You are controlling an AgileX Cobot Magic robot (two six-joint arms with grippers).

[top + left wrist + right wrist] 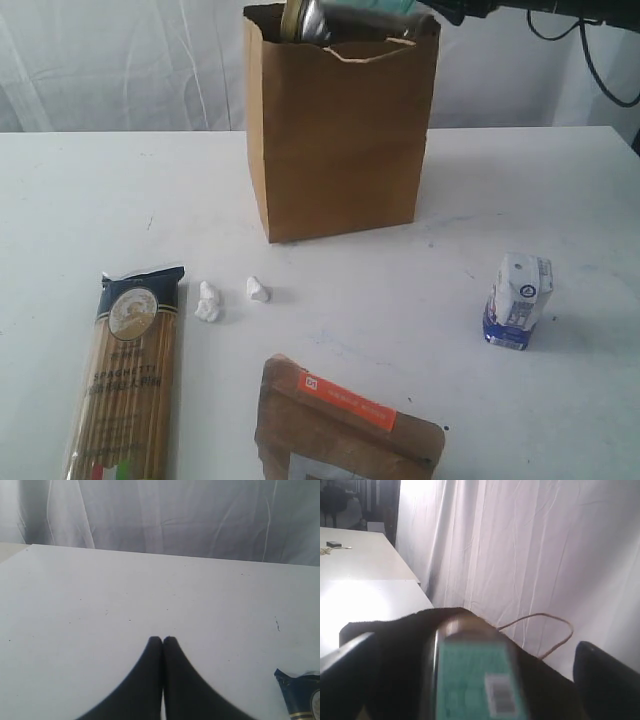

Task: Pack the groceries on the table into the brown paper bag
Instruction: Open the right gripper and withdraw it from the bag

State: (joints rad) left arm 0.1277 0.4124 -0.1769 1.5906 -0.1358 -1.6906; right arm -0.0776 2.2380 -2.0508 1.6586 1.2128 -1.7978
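Observation:
The brown paper bag (340, 140) stands upright at the back middle of the table (80, 200). A gold-lidded jar (340, 18) with a teal label lies sideways across the bag's open top. In the right wrist view the jar (470, 685) is blurred between my right gripper's (475, 645) fingers (600, 675), which stand wide open and apart from it. My left gripper (162, 639) is shut and empty over bare table, near the spaghetti packet (300, 695). The spaghetti packet (130, 370), the white-blue carton (518, 300) and the orange-labelled brown pouch (340, 425) lie on the table.
Two small white crumpled bits (209, 302) (258, 290) lie between the spaghetti and the bag. A white curtain hangs behind the table. The bag's twisted handle (545, 630) loops up beside the jar.

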